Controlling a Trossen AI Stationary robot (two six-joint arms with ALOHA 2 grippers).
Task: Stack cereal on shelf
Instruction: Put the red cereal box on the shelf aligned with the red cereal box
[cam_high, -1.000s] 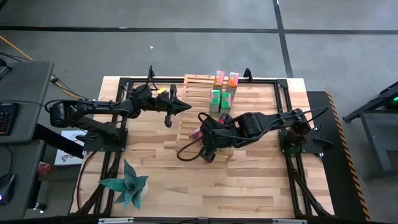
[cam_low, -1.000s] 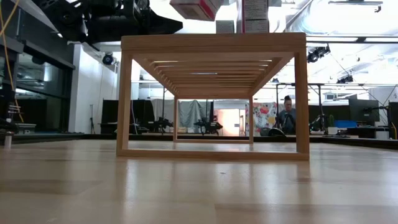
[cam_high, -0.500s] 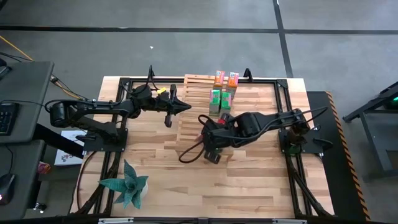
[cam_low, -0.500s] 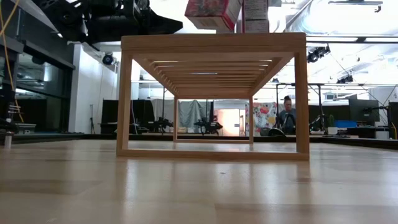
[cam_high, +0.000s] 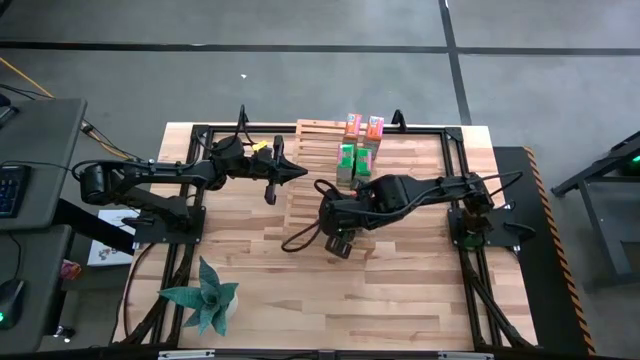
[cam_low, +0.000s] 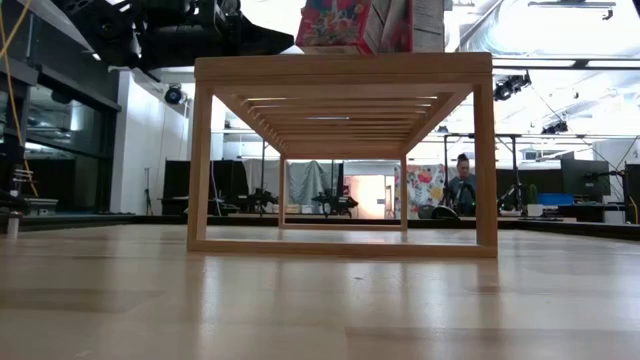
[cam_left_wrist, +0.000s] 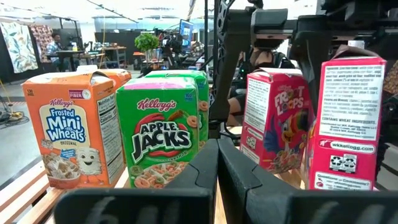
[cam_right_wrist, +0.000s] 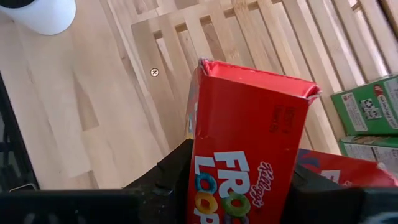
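Note:
The wooden slat shelf (cam_high: 310, 145) stands at the table's far middle and also shows in the low view (cam_low: 340, 68). On it stand two orange boxes (cam_high: 360, 126), two green boxes (cam_high: 354, 160) and one red box (cam_left_wrist: 273, 127). My right gripper (cam_high: 337, 225) is shut on a second red cereal box (cam_right_wrist: 249, 143) over the shelf's near part. My left gripper (cam_high: 295, 173) is shut and empty at the shelf's left side, its fingers (cam_left_wrist: 217, 162) pointing at the row of boxes. My right gripper pinches the red box between its two fingers, one on each of two opposite sides (cam_right_wrist: 189, 168), with the printed front showing between them. The fingers come from above. The box stands upright (cam_left_wrist: 351, 130), and its lower edge (cam_low: 335, 50) is level with the shelf's top; whether it rests there I cannot tell.
A teal spiky plant in a white pot (cam_high: 205, 300) stands at the near left, and its pot shows in the right wrist view (cam_right_wrist: 37, 12). Black frame rails (cam_high: 200, 130) run round the table. A person (cam_low: 463, 180) sits in the room far behind.
My right gripper has come down with the red box. In the low view the box has gone from tilted and high above the shelf to upright, with its lower edge at the shelf's top, beside the other red box.

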